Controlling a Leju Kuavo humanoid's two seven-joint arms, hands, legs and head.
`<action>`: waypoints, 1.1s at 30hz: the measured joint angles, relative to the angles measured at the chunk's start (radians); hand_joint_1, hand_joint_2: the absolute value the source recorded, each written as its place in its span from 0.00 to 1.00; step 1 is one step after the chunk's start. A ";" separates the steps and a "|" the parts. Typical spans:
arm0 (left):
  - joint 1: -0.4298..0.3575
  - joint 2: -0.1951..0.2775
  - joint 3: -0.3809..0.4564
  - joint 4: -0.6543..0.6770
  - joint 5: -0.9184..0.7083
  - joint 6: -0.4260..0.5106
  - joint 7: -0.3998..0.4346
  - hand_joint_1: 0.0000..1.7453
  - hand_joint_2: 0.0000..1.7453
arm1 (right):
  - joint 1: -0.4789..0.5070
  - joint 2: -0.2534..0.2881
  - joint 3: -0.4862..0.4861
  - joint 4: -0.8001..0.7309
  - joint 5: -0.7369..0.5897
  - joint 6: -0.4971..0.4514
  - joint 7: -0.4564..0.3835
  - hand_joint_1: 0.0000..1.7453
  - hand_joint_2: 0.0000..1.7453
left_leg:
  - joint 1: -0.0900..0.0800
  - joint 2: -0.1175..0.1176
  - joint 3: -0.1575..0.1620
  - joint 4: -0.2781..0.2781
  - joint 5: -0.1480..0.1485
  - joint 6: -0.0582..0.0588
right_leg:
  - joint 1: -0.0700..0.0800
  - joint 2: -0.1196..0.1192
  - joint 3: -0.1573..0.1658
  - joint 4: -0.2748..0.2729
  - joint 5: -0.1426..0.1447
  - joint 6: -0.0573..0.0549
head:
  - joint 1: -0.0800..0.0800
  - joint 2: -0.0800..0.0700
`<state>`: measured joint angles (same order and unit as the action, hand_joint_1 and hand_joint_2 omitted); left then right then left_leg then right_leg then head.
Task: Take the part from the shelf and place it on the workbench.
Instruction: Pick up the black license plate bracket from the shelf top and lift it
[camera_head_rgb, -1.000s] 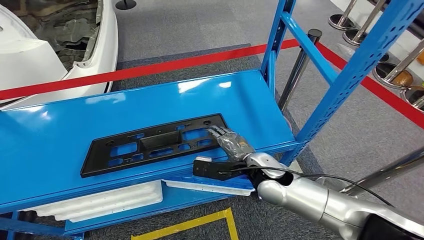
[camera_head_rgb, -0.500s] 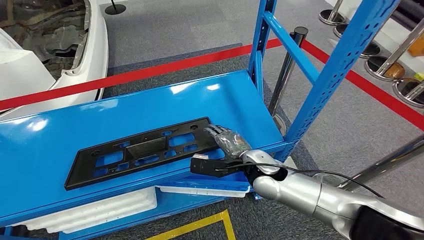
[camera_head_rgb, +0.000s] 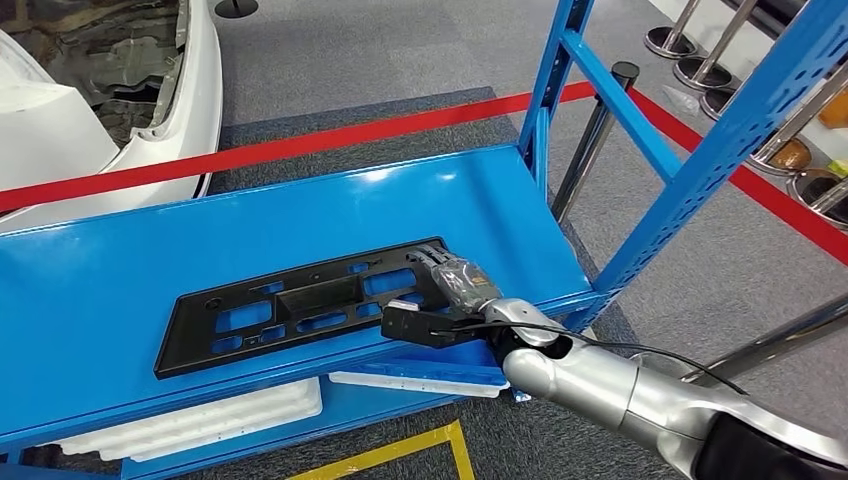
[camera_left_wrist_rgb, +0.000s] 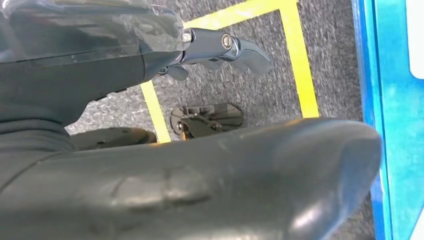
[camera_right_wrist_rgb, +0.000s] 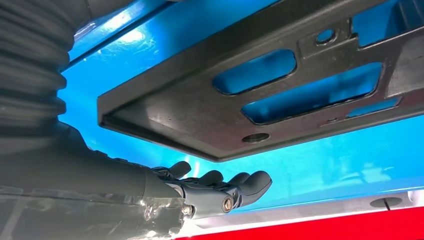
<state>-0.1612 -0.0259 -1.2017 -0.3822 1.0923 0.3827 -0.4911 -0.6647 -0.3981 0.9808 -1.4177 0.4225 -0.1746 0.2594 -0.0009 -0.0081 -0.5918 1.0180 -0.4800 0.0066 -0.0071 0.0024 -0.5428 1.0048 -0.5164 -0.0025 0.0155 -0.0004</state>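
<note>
On the blue shelf (camera_head_rgb: 120, 270), approx. mid-deck, the black part (camera_head_rgb: 300, 305) is laid flat, its long side running across the deck. It is a flat plastic frame w/ several rectangular cut-outs through which blue is seen. Its right end is reached by the right hand (camera_head_rgb: 452, 282), which is brought in from the lower right on a silver arm (camera_head_rgb: 600, 385). In the head view the fingers (camera_head_rgb: 432, 262) are laid over the part's right end, close together and stretched fwd. A black wrist block (camera_head_rgb: 425, 327) is seen just below the hand, at the shelf's front lip.

In the right wrist view the part (camera_right_wrist_rgb: 280, 95) is seen close up, w/ the dark fingers (camera_right_wrist_rgb: 240, 186) extended side by side next to its corner, over the blue deck. No closed grasp is shown: fingers appear straight, not wrapped round the edge. The part is not actually pinched, at most just touched.

Below the deck, white foam trays (camera_head_rgb: 210, 405) are stored on a lower level. A red barrier tape (camera_head_rgb: 300, 145) is stretched behind the shelf, and a white car body (camera_head_rgb: 60, 110) is parked beyond it at the far left. Chrome stanchion bases (camera_head_rgb: 690, 45) are stood on grey carpet at the upper right.

In the left wrist view the left hand (camera_left_wrist_rgb: 220, 47) is hung over grey carpet and yellow floor tape (camera_left_wrist_rgb: 300, 60), fingers loosely extended, nothing held.
</note>
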 joint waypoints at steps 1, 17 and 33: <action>0.000 0.000 0.000 0.000 0.000 0.008 0.002 0.00 0.00 | 0.000 0.002 0.000 0.003 -0.001 -0.001 -0.002 0.00 1.00 | 0.000 0.000 0.000 0.000 0.000 0.000 | 0.000 0.000 0.000 0.000 0.000 0.001 | 0.000 0.000; 0.000 0.000 0.000 0.000 -0.003 0.042 0.027 0.00 0.00 | 0.000 0.031 0.008 0.048 0.005 0.002 -0.015 0.00 1.00 | 0.003 0.000 0.004 -0.003 -0.001 -0.001 | 0.003 0.000 0.001 0.000 -0.002 0.006 | 0.000 0.000; -0.001 -0.004 0.000 0.000 -0.015 0.052 0.030 0.00 0.00 | -0.041 0.101 0.044 0.119 0.140 -0.075 -0.058 0.00 1.00 | 0.003 0.001 0.005 -0.004 -0.001 -0.001 | 0.003 0.000 0.001 0.001 -0.002 0.006 | 0.000 0.000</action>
<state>-0.1623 -0.0304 -1.2020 -0.3822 1.0772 0.4344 -0.4608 -0.7057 -0.2968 1.0247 -1.2990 0.5627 -0.2498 0.2011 0.0023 -0.0075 -0.5869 1.0144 -0.4806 0.0051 -0.0038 0.0027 -0.5417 1.0057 -0.5181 0.0031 0.0152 -0.0004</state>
